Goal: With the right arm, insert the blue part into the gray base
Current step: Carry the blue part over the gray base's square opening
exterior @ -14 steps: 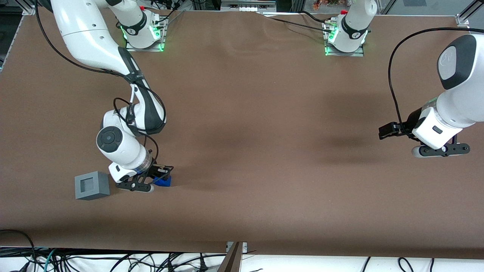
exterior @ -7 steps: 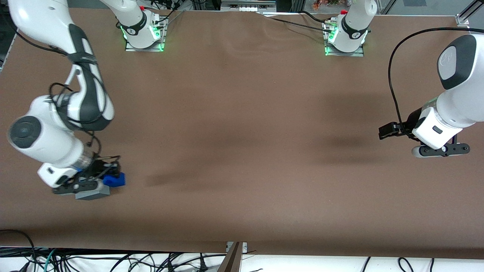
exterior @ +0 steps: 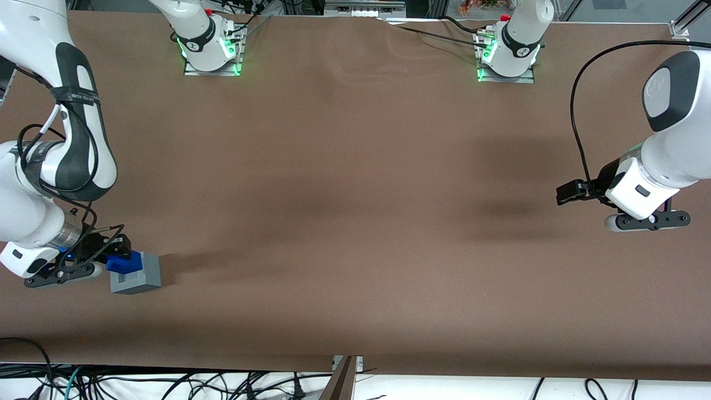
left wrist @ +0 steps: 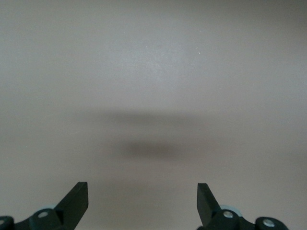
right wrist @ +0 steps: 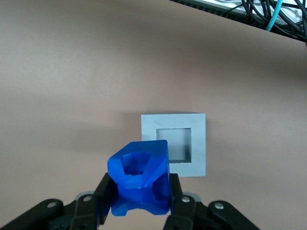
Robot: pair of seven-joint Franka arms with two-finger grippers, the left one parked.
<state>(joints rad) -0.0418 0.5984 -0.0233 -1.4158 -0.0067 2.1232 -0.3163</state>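
My right gripper (exterior: 114, 256) (right wrist: 140, 194) is shut on the blue part (exterior: 123, 261) (right wrist: 140, 179), a chunky bright blue piece held off the table between the two black fingers. The gray base (exterior: 139, 275) (right wrist: 175, 143), a light gray cube with a square recess in its top, rests on the brown table near the working arm's end. In the front view the blue part hangs over the base's edge, covering part of its top. The wrist view shows the recess (right wrist: 175, 143) open and unfilled, just past the blue part.
Brown cloth covers the whole table (exterior: 355, 194). The arm's white wrist (exterior: 28, 222) hangs well above the base, at the table's end. Cables (exterior: 166, 383) lie below the table's front edge.
The right arm has carried the blue part sideways from the table and up, toward the base; the part now hangs over the base's edge.
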